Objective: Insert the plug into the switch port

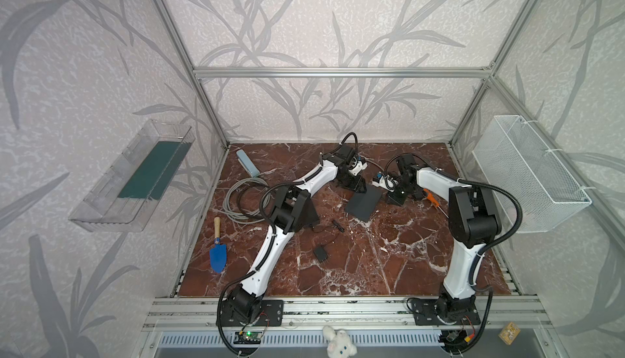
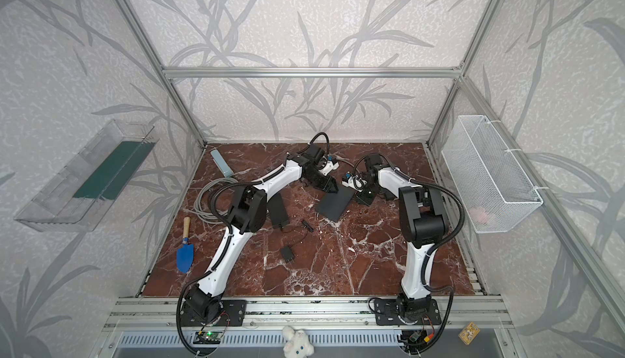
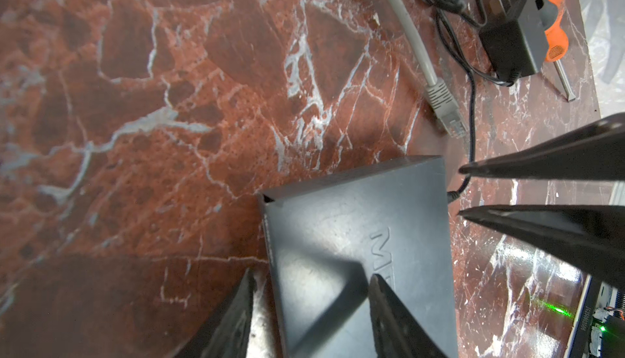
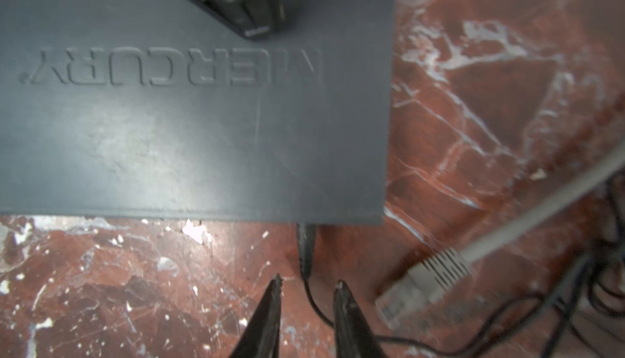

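Observation:
The dark grey switch [image 1: 363, 202] [image 2: 333, 205] [image 4: 189, 129] lies flat on the marble table. A small black plug [image 4: 306, 251] [image 3: 453, 196] on a thin black cable meets the switch's side edge, and its tip is hidden under that edge. My right gripper [image 4: 308, 280] [image 3: 460, 191] [image 1: 394, 199] is open just behind this plug, with the thin cable running loose between its fingers. My left gripper [image 3: 311, 274] [image 1: 355, 183] is open over a corner of the switch [image 3: 355, 231], one finger off its edge and the other above its top. A grey network plug [image 3: 443, 102] [image 4: 422, 282] lies loose nearby.
A black power adapter [image 3: 510, 41] and an orange-handled screwdriver [image 3: 554, 34] [image 1: 431, 197] lie close to the right arm. A coil of grey cable [image 1: 243, 200], a blue trowel [image 1: 217, 258], a blue-grey case [image 1: 247, 163] and another small black adapter [image 1: 320, 253] lie further left.

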